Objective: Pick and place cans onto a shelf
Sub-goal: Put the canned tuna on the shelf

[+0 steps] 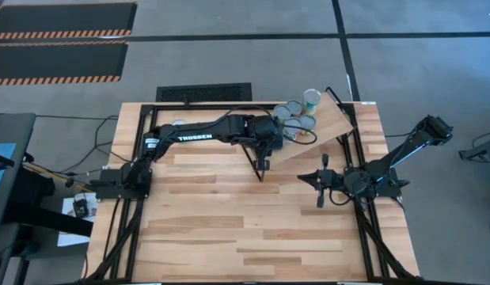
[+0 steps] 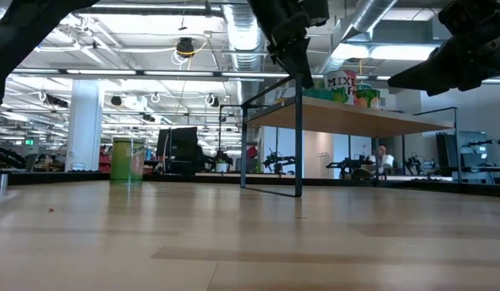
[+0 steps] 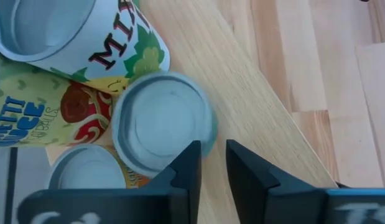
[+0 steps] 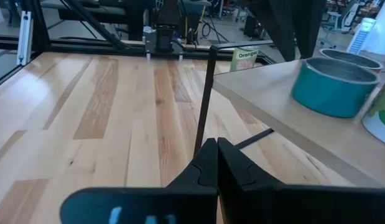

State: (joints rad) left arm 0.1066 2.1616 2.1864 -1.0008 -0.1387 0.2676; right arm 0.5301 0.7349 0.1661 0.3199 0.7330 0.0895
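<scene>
A planked table (image 1: 229,229) fills the centre of the high view, with the shelf (image 1: 328,127) set slantwise at its upper right. A cluster of cans (image 1: 298,117) is seen on the shelf's upper-left end. The left gripper (image 3: 211,171) is poised over the shelf edge, its fingers (image 3: 187,168) slightly parted, nothing held; a teal can (image 3: 162,127) sits just beside one fingertip. The right gripper (image 4: 216,163) is parked at centre right, fingers pressed together and empty.
</scene>
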